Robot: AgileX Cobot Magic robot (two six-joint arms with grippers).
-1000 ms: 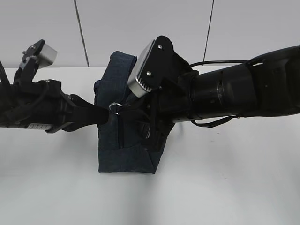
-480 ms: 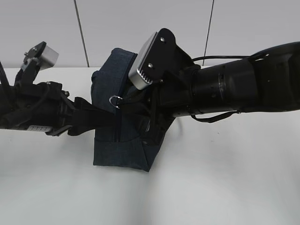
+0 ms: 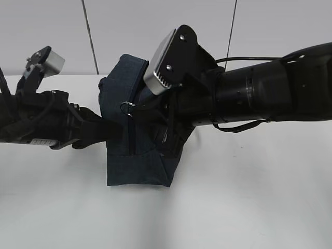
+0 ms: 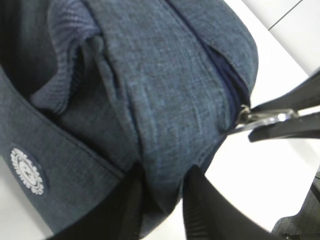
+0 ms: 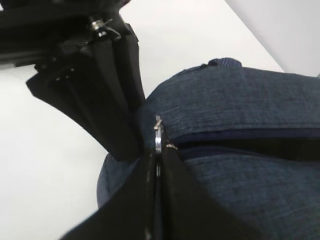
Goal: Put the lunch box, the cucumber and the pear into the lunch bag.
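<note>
Plain white table (image 3: 249,207) with a pale panelled wall behind, nothing else around except the bag (image 3: 136,155) sitting roughly in the middle, propped up on its side between the two arms. No box, cucumber or pear visible anywhere, so my guess is they're already inside and this is the zipping-up bit, though I can't actually see into the bag.

The left gripper (image 4: 162,200) has its fingers pinched narrow on a fold of the navy fabric at the bag's end, basically anchoring it. The right gripper (image 5: 157,165) is closed tight on the silver ring pull (image 5: 158,137), you can see the ring sandwiched right between the fingertips in the right wrist view, and from the left wrist view it's poking out at the zipper line.

If I were doing this, the trick is keeping tension: left holds firm and pulls slightly away so the zipper track stays straight, while the right drags the pull along the line of the teeth, not outward from the bag. Yank at an angle and the ring either slips out or the whole bag just slides along, since it's soft and light. Slow and steady; watch for fabric bunching ahead of the slider.
</note>
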